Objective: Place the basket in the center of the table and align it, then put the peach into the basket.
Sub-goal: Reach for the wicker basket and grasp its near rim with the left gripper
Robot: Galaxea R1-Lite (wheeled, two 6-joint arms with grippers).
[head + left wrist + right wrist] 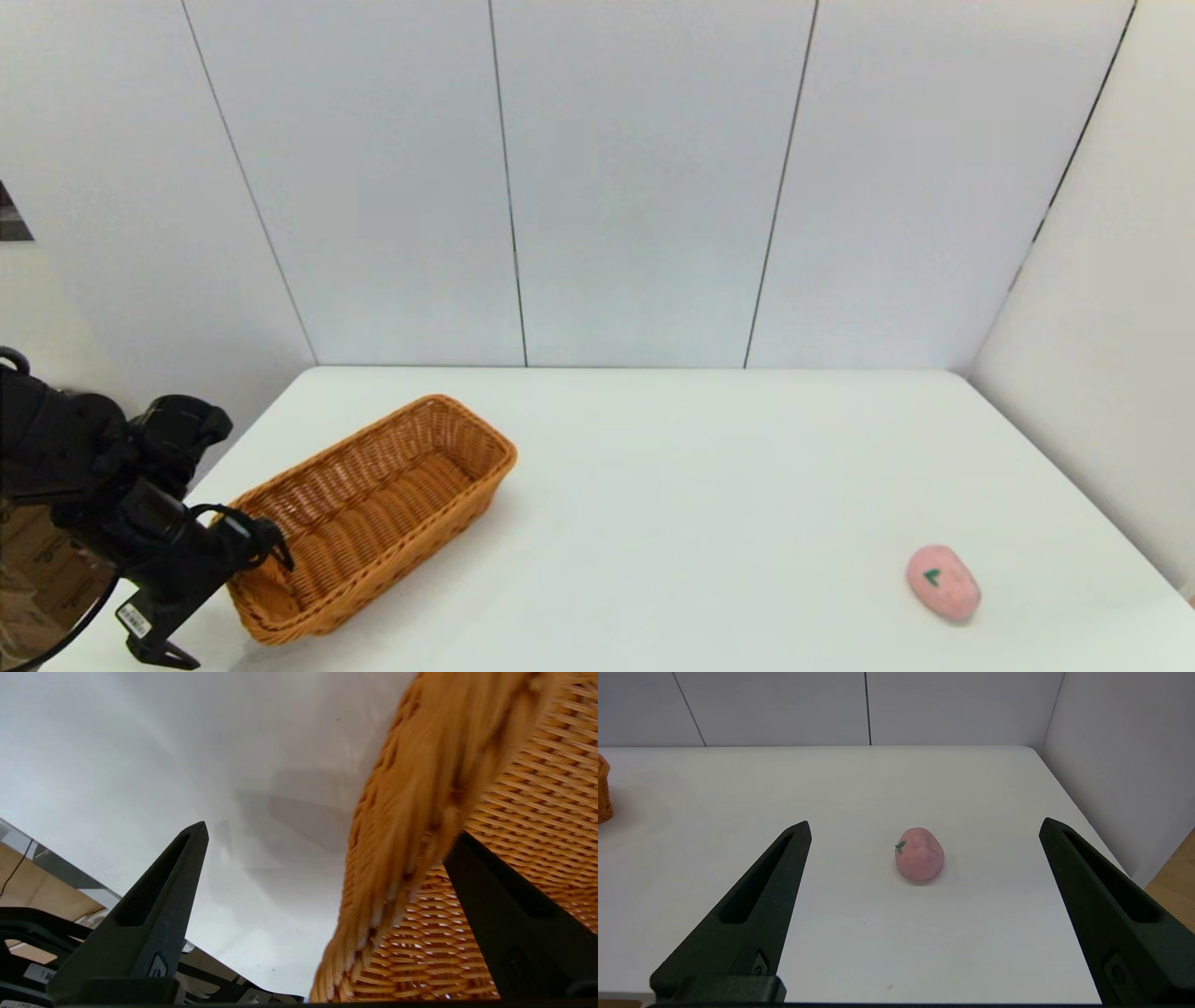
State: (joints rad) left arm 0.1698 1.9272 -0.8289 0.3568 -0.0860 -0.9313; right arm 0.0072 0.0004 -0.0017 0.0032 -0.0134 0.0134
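The orange-brown wicker basket (pixel 373 513) lies at an angle on the left side of the white table (pixel 700 448). My left gripper (pixel 257 551) is at the basket's near end. In the left wrist view the left gripper (pixel 329 828) is open and straddles the braided rim (pixel 420 788), one finger outside the basket and one inside. The pink peach (pixel 943 583) lies on the table near the front right. In the right wrist view the peach (pixel 920 854) rests ahead of my open right gripper (pixel 924 821), apart from both fingers. An end of the basket (pixel 602 788) shows at that view's edge.
White wall panels (pixel 597 187) stand behind the table and along its right side. The table's left edge runs close beside the basket and the left arm (pixel 84 467). Bare tabletop lies between the basket and the peach.
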